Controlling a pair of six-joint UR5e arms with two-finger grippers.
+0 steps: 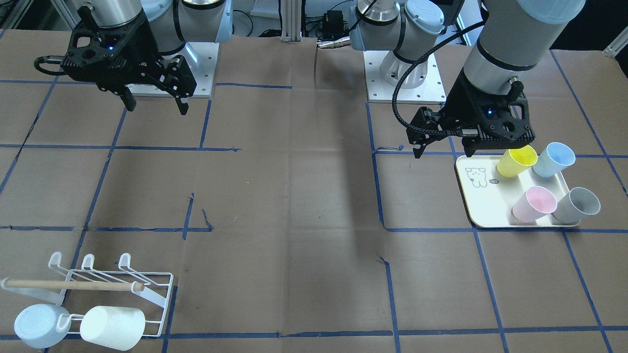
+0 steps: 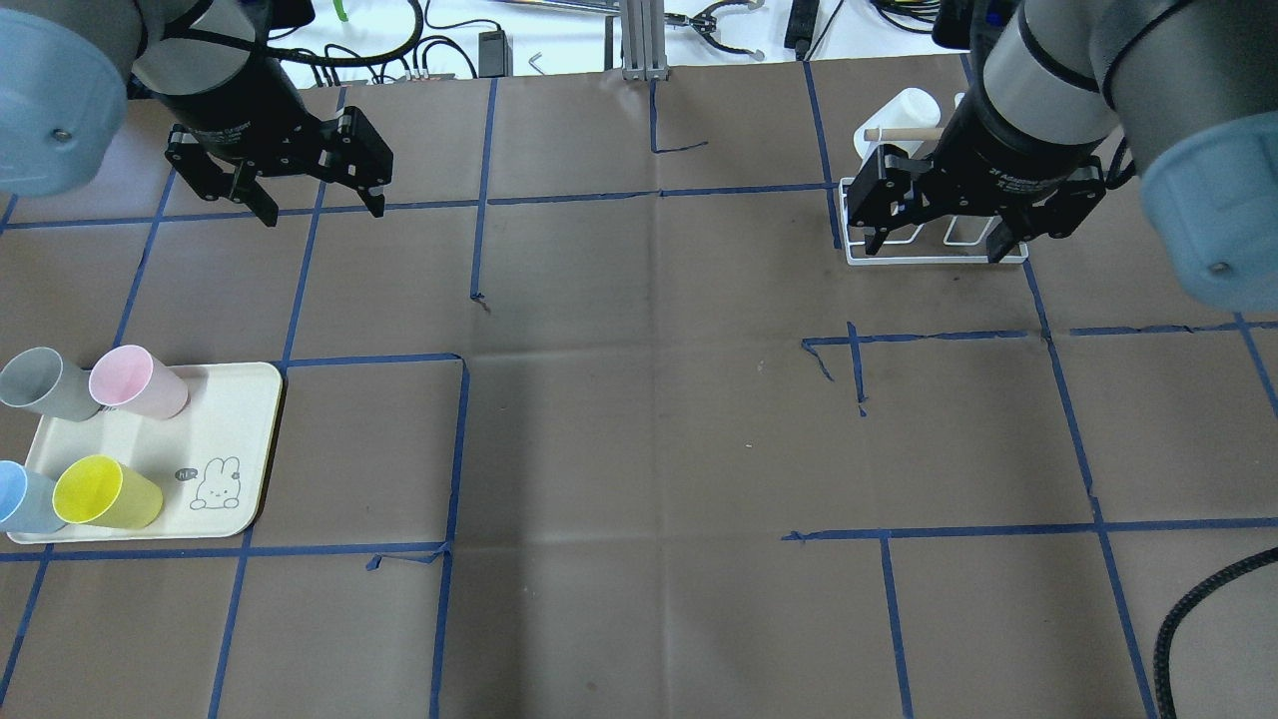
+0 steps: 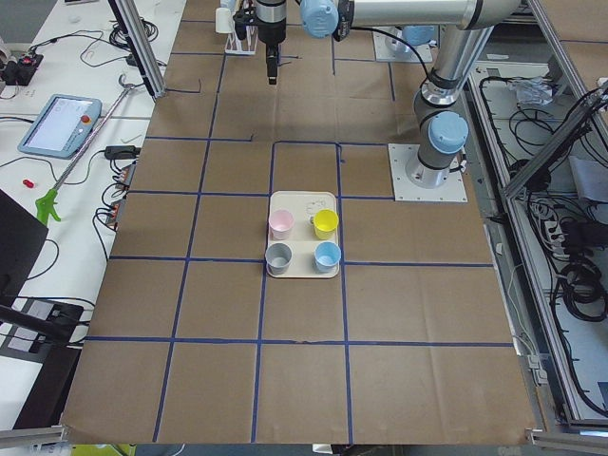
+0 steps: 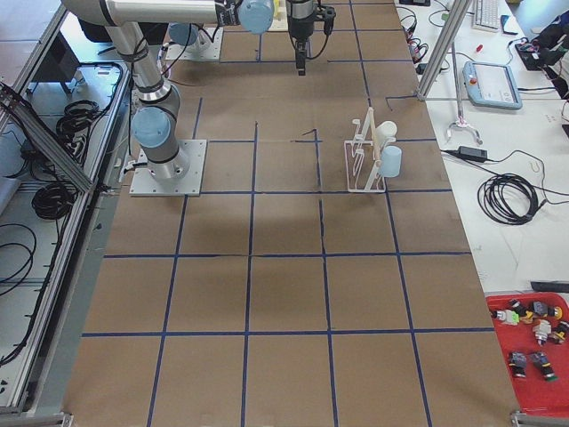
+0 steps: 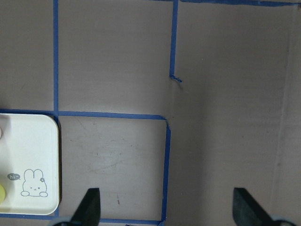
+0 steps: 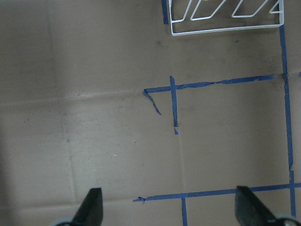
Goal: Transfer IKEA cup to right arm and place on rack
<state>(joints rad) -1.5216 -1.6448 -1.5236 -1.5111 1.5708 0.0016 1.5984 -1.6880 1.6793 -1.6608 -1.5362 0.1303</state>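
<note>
tray point(image 2: 235, 414) on worktop point(image 2: 639, 399) at robot's left holds yellow cup point(image 2: 105, 491), pink cup point(image 2: 138, 381), grey cup point(image 2: 45, 384), blue cup point(image 2: 22, 497); rack point(image 1: 73, 284) at right carries white cup point(image 1: 113, 327); left gripper point(image 2: 321, 213), right gripper point(image 2: 937, 250) raised, jaws spread, empty.

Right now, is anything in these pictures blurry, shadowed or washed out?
Front-facing view: a broad soft shadow runs down the middle of the table, and the tray looks washed out. Overhead view: the area beyond the table's far edge is white but clear. Left wrist view: the fingers of the left gripper look soft-edged. Right wrist view: the table is dimmer toward the left.
</note>
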